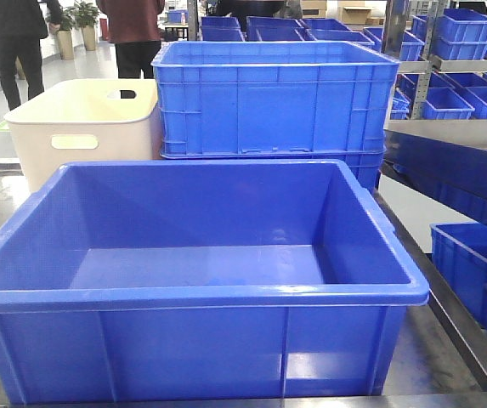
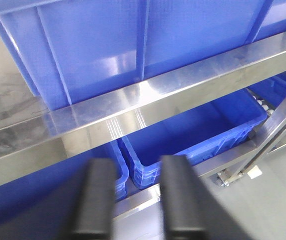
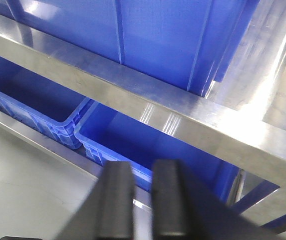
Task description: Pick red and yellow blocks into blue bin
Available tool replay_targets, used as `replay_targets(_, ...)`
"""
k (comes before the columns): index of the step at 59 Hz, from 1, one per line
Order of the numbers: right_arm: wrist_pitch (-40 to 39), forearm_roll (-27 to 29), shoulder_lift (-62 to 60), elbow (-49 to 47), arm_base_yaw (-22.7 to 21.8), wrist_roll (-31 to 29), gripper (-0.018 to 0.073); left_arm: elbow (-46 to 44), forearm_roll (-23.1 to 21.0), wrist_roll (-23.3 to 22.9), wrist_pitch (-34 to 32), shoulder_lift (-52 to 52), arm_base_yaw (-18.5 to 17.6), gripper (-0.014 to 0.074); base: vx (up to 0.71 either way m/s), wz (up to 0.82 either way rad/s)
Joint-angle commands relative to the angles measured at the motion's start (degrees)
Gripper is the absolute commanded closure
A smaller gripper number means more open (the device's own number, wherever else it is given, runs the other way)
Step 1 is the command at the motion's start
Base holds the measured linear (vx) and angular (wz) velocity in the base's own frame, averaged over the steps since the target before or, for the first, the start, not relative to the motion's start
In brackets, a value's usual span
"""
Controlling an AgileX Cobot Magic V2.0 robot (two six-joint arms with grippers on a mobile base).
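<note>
Facing blue bin (image 2: 98, 55), L tool (image 2: 138, 200) empty

Warehouse-like workshop: stacked blue crates (image 1: 460, 34) on steel shelving (image 1: 472, 65).

Plain blue bin (image 1: 196, 297), ribbed blue crate (image 1: 275, 98), cream tub (image 1: 86, 127), both claws black.

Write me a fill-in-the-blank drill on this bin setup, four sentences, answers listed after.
1. The blue bin nearest the front camera holds ____ blocks.
2. Behind it on the left stands a ____-coloured tub with handle slots.
3. The taller ribbed crate behind the bin is ____ in colour.
4. Between the fingers of the left pincer there is ____ held.

Missing words: no; cream; blue; nothing
</note>
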Motion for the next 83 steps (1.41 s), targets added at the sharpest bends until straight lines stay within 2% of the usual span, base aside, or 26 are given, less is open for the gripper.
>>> replay_targets(1, -3.70, 0.02, 0.10, -1.70, -0.04, -0.40, 0.0498, -1.54, -0.64, -0.51, -3.94, 0.15, -0.48, 0.0408, 0.00, 0.00)
replay_targets(6, -3.70, 0.02, 0.10, -1.70, -0.04, -0.40, 0.0575, -1.54, -0.64, -0.51, -3.94, 0.15, -0.48, 0.0482, 0.00, 0.00)
replay_targets(20, -4.36, -0.04, 0.10, -1.70, -0.04, -0.40, 0.0572, -1.54, -0.70, -0.62, -3.83, 0.15, -0.48, 0.0604, 0.00, 0.00)
replay_targets(61, -4.29, -0.04, 0.10, -1.70, -0.04, -0.40, 0.0569, -1.54, -0.68, -0.62, -3.09, 0.15, -0.48, 0.0603, 0.00, 0.00)
replay_targets(67, -4.29, 0.01, 0.10, -1.70, -0.04, -0.40, 0.0569, -1.20, -0.04, -0.08, -3.94, -3.31, -0.29, 0.0603, 0.00, 0.00)
replay_targets(73, -4.29, -0.09, 0.10, -1.70, -0.04, -0.40, 0.0569, 1.50, 1.75, 2.58, -10.29, -8.77, 1.95, 0.0603, 0.00, 0.00)
replay_targets(83, -4.08, -0.04, 0.10, -1.70, -0.04, -0.40, 0.0569, 14.93, 2.52, 2.90, -29.43, -18.75, 9.10, 0.0603, 0.00, 0.00)
